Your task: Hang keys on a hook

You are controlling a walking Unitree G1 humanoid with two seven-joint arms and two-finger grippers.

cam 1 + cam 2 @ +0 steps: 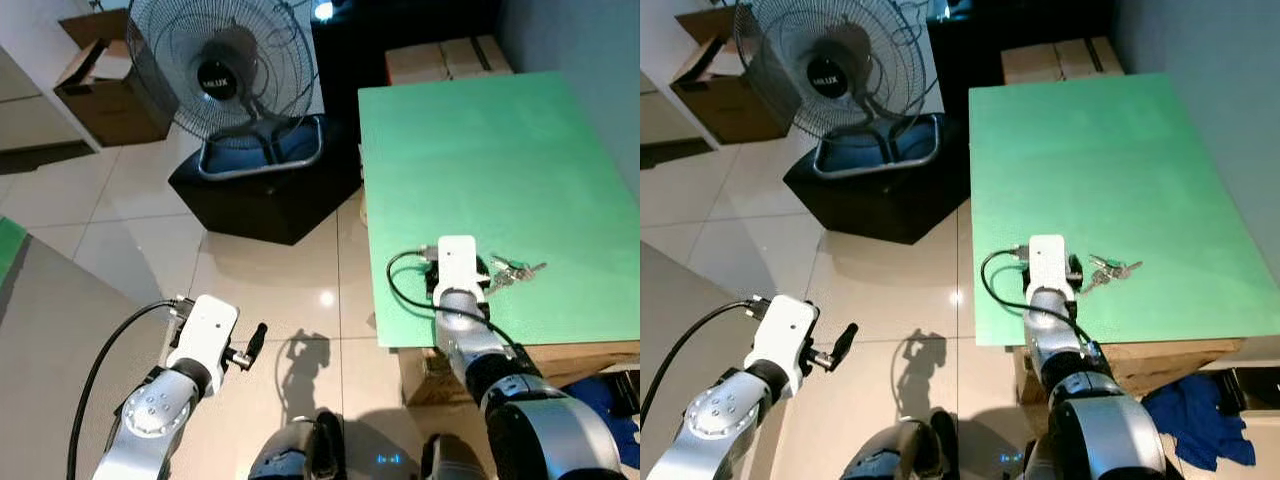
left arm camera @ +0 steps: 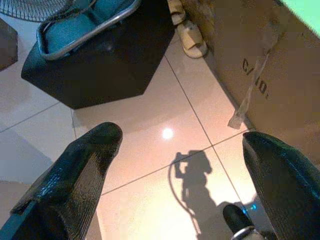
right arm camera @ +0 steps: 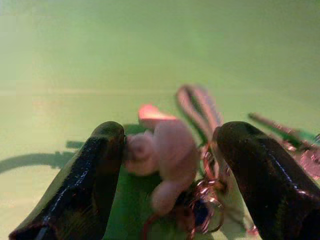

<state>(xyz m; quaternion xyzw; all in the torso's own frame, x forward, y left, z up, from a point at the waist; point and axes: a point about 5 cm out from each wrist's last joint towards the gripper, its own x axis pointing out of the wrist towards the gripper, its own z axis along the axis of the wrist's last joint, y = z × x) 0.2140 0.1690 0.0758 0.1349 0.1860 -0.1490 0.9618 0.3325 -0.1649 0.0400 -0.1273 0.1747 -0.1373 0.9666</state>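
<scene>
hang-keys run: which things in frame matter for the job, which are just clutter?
Job:
- keys with pink charm, lying on the green table
- right claw, open, fingers either side of the charm
- no hook in sight

Clutter:
- fan on its black stand
- cardboard box
- blue cloth
- left claw, open over the floor

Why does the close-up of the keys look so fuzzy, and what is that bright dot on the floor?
Right wrist view: the pink charm and keys sit too near the lens, so they blur between the right gripper fingers. Left wrist view: the dot is lamp glare on glossy tile, with the robot's shadow beside it. Left eye view: same glare, sharper.
</scene>
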